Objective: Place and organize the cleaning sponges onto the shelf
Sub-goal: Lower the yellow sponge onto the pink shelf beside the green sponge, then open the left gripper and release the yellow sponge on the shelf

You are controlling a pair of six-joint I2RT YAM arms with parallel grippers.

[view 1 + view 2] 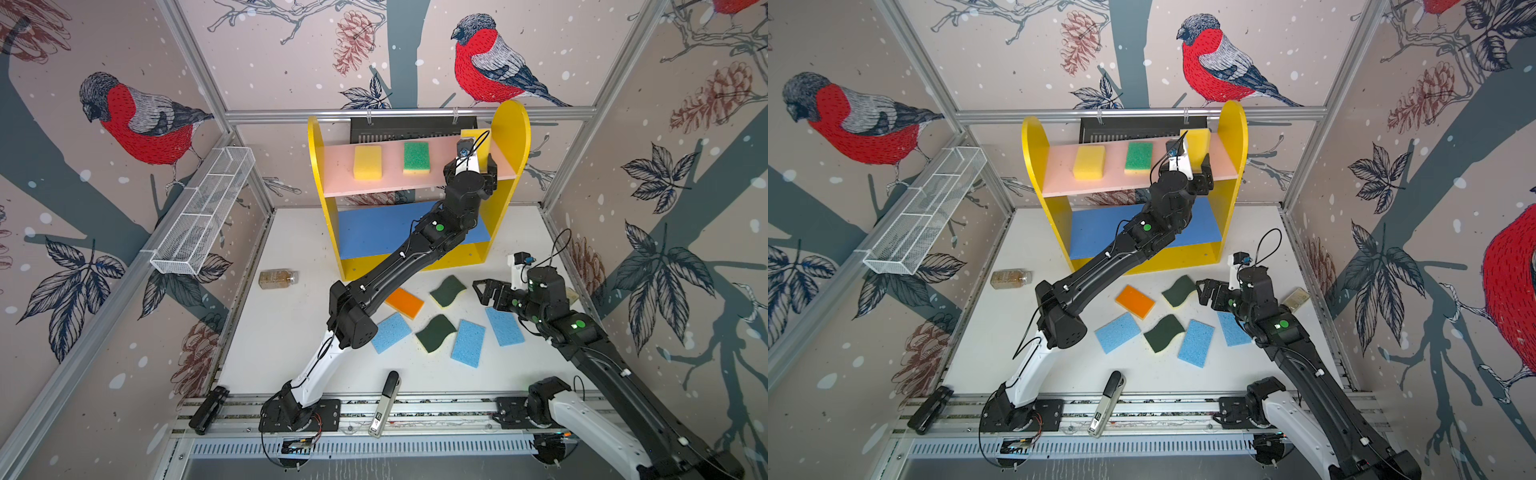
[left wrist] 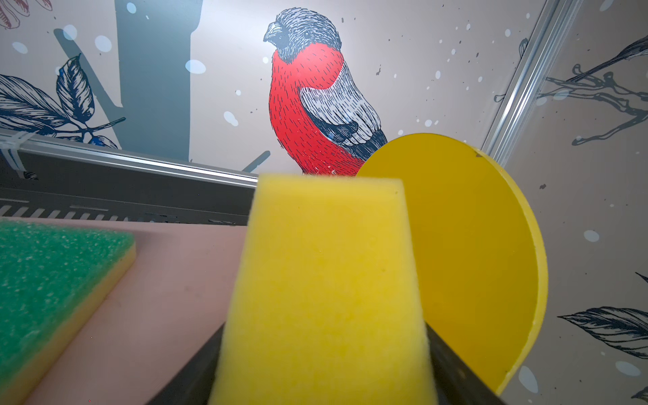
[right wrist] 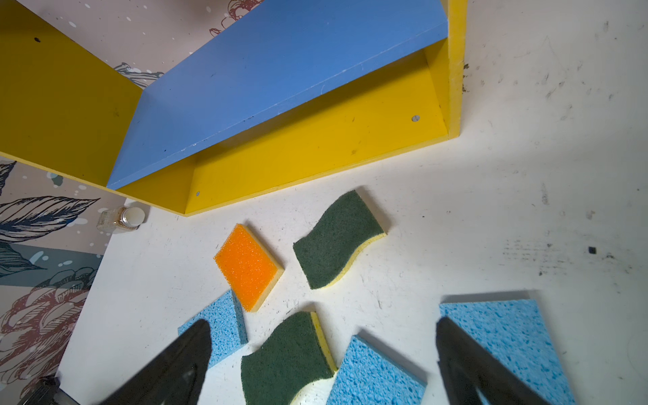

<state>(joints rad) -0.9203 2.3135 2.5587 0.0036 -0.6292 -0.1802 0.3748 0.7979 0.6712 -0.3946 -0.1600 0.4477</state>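
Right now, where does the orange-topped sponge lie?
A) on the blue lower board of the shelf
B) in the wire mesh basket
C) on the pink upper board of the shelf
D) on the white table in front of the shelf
D: the orange-topped sponge lies flat on the white table, in front of the shelf and on none of its boards.

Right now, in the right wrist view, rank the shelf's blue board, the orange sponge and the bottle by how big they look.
1. blue board
2. orange sponge
3. bottle, though it lies farther from the camera, so its true size is unsure.
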